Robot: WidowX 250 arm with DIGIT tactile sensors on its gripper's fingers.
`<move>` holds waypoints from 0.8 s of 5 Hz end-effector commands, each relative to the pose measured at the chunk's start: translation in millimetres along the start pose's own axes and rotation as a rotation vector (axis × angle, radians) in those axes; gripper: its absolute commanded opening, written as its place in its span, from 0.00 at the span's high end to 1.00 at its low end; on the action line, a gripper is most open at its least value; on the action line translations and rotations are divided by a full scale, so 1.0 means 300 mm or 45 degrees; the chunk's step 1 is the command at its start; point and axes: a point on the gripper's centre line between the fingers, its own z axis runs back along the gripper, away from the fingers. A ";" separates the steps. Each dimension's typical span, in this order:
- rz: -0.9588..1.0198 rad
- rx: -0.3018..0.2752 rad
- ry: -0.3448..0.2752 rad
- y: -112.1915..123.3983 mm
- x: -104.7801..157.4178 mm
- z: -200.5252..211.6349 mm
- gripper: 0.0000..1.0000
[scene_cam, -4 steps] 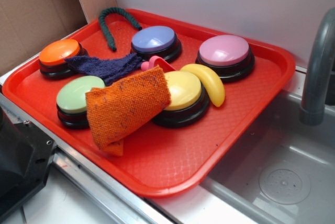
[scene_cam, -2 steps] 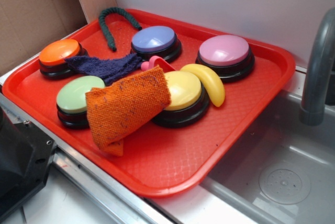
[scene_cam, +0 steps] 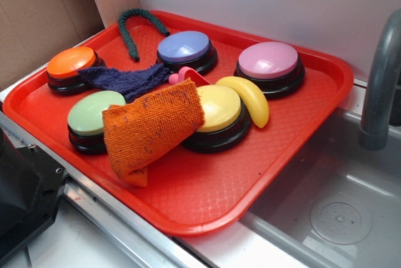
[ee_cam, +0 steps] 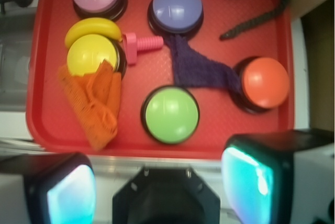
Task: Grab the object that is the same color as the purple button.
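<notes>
Hovering high above the red tray (ee_cam: 36, 77), jaws spread wide and holding nothing, gripper (ee_cam: 159, 185) sitting at the tray's near edge. Lying flat on the tray, the purple cloth (ee_cam: 196, 69) stretching from the purple button (ee_cam: 176, 8) to the orange button (ee_cam: 265, 82), touching both, beside the green button (ee_cam: 171, 114).

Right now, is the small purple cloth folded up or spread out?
Spread out. The purple cloth lies flat on the red tray, stretching from the purple button to the orange button.
</notes>
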 end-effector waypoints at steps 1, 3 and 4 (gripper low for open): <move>-0.099 0.004 -0.114 0.100 0.115 -0.170 0.00; -0.201 0.065 -0.066 0.173 0.207 -0.359 0.00; -0.273 0.050 -0.045 0.183 0.230 -0.432 0.00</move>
